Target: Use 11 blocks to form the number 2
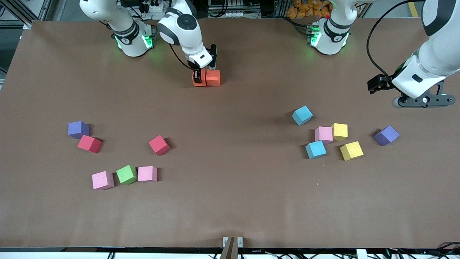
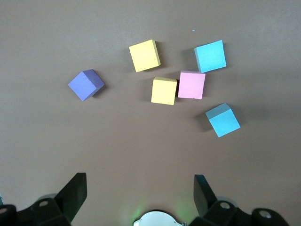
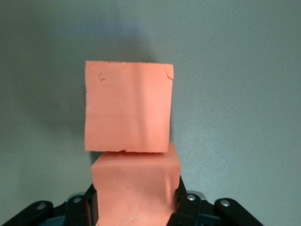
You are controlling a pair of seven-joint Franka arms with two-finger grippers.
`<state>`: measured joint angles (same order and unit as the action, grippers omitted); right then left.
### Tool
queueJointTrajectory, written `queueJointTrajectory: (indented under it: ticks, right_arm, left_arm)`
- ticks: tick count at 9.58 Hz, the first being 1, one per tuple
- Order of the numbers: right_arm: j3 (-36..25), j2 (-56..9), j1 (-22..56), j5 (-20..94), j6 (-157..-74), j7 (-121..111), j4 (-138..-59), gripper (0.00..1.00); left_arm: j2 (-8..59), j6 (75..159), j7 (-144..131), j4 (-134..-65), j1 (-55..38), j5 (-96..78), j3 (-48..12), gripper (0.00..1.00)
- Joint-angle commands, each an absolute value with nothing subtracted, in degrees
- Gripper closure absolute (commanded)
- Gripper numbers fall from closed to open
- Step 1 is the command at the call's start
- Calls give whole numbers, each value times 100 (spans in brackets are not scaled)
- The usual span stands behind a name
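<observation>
My right gripper (image 1: pixel 198 74) is down at the table near the robots' bases, shut on an orange block (image 1: pixel 198 80) (image 3: pixel 136 188). That block touches a second orange block (image 1: pixel 213 77) (image 3: pixel 128 110) beside it. Two crimson blocks (image 1: pixel 89 144) (image 1: pixel 159 145), two pink blocks (image 1: pixel 102 180) (image 1: pixel 147 173) and a green one (image 1: pixel 126 175) lie toward the right arm's end. Two light blue blocks (image 1: pixel 302 115) (image 2: pixel 210 56), a pink block (image 1: pixel 323 134) (image 2: pixel 191 84) and two yellow blocks (image 1: pixel 340 131) (image 2: pixel 145 55) lie toward the left arm's end. My left gripper (image 1: pixel 422 101) (image 2: pixel 139 188) hangs open and empty above that end.
A purple cube (image 1: pixel 78 129) sits beside a crimson block, and another purple cube (image 1: pixel 386 135) (image 2: pixel 86 84) lies under the left arm. The brown table (image 1: pixel 230 201) runs wide between the two groups of blocks.
</observation>
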<state>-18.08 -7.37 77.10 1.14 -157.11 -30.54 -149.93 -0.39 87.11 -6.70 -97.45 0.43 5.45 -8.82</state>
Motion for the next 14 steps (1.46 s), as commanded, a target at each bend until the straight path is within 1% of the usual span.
queueJointTrajectory:
  ticks: [1, 4, 12, 14]
  right_arm:
    - [-1898, -773, 7936, 105, -15847, -2796, -15082, 94]
    - [-1890, -800, 8041, 105, -15838, -2514, -15073, 92]
    - [-1890, -905, 7981, 105, -15961, -2365, -15056, 92]
    - [-1890, -949, 7980, 105, -16013, -2259, -15047, 92]
  left_arm:
    - [-53, 8648, -554, -9782, 105, 448, -896, 0]
    - [-35, 8666, -597, -9852, 97, 448, -896, 0]
    - [17, 8692, -624, -9870, 88, 448, -914, 0]
    - [18, 8867, -668, -10036, 53, 431, -949, 0]
